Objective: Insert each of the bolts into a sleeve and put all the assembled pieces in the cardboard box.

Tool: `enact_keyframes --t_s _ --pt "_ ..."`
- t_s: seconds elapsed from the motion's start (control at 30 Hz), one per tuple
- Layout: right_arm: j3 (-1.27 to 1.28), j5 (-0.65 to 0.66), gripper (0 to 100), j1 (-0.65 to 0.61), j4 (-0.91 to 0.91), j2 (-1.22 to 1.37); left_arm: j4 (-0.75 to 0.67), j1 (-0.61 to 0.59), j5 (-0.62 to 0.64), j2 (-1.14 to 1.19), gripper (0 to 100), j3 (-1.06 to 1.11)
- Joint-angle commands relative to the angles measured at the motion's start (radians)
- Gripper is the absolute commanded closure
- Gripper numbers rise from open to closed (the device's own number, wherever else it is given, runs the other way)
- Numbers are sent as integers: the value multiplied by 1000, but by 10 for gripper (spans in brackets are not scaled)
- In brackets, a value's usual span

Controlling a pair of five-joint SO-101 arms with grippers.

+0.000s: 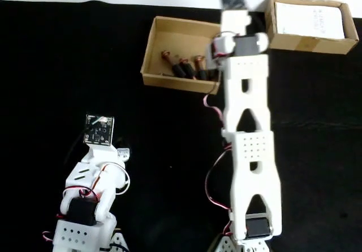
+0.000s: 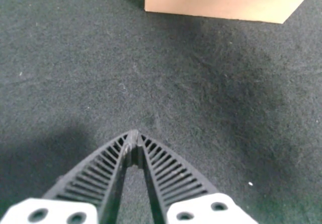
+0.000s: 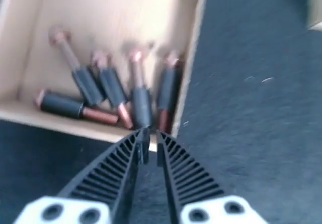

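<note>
Those bolts (image 3: 135, 70) look light, rigid and likely to roll: pinch across a dark sleeve (image 3: 141, 105). At the box's (image 3: 192, 78) 3 o'clock rim your right end effector (image 3: 150, 136) sits barely parted, empty; the left end effector (image 2: 132, 136) is closed, empty.

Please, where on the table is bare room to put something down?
Free: the black cloth left of the cardboard box, beyond the left arm; the strip between left arm and right arm. Crowded: inside the box, assembled pieces by the right tool.

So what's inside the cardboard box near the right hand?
Five copper bolts in dark sleeves lie in the cardboard box. In the high view the right arm covers its right end.
</note>
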Motion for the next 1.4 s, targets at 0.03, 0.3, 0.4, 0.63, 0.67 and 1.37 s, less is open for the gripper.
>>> enact_keyframes --t_s 0.03,0.3,0.4,0.63,0.67,1.37 --pt "-114 -6 993 41 16 -268 28 -8 -9 4 991 16" --pt "-105 -5 993 36 16 -636 160 -8 -9 4 991 16" --pt "-28 -5 993 36 16 -774 278 -8 -9 2 991 16" --pt "407 -5 993 36 15 -1210 473 -7 -9 -5 991 16" --pt "486 -5 993 36 15 -1280 473 -7 -9 -5 991 16" --pt "2574 -5 992 41 -367 -2707 473 -7 -9 -5 991 16"
